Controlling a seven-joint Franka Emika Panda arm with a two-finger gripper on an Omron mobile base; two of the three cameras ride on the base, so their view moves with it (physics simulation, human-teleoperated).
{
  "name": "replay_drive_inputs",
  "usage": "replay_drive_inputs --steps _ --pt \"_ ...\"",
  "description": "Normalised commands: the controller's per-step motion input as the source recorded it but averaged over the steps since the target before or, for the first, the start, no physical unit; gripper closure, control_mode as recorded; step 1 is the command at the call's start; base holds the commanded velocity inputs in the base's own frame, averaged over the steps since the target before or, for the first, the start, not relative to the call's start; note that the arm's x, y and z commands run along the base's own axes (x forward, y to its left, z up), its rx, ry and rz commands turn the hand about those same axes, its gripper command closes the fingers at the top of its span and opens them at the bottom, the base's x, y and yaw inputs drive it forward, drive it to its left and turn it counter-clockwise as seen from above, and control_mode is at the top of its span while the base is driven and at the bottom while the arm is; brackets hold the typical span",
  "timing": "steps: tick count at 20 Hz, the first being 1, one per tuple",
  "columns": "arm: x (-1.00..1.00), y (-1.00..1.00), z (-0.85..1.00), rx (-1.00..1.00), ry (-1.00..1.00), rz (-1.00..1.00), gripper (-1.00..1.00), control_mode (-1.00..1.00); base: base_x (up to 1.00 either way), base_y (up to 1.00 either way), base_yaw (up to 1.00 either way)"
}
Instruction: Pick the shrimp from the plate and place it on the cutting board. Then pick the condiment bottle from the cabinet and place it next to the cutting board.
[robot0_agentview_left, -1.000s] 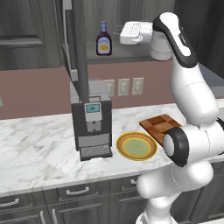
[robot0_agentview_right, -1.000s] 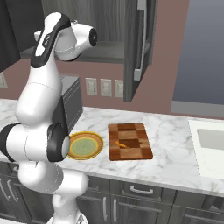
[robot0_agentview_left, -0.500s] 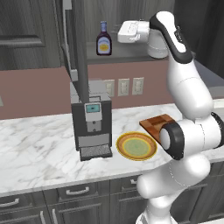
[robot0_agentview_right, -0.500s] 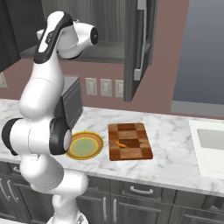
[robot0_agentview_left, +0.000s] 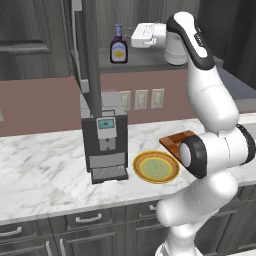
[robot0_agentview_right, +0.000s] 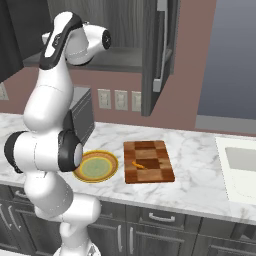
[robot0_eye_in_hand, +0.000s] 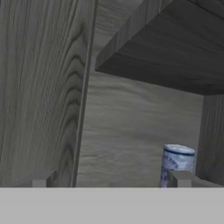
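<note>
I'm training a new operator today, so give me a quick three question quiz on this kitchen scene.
1. True or false: the shrimp lies on the cutting board.
2. Where is the bottle? A) on the counter B) on the cabinet shelf C) in the sink
3. Fill in: the gripper's fingers are ____, holding nothing.

Key: 1 true; 2 B; 3 open

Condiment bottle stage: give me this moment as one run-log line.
shrimp: on cutting board | condiment bottle: upright on cabinet shelf | gripper: open, level with bottle, not touching | plate: empty
</note>
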Motion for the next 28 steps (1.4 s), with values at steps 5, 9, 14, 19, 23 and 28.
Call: replay_drive_inputs --steps 5,9,14,19,23,28 --pt "0.13 0.04 0.00 0.00 0.00 0.00 -1.00 -1.00 0.00 0.00 0.00" --pt "0.17 0.00 0.00 0.00 0.00 0.00 -1.00 -1.00 0.00 0.00 0.00" --pt "0.16 0.00 0.00 0.00 0.00 0.00 -1.00 -1.00 0.00 0.00 0.00" --pt "0.14 0.00 0.00 0.00 0.00 0.00 -1.00 -1.00 0.00 0.00 0.00" --pt "0.12 0.01 0.00 0.00 0.00 0.00 -1.00 -1.00 0.00 0.00 0.00" --pt "0.09 0.03 0.00 0.00 0.00 0.00 -1.00 -1.00 0.00 0.00 0.00"
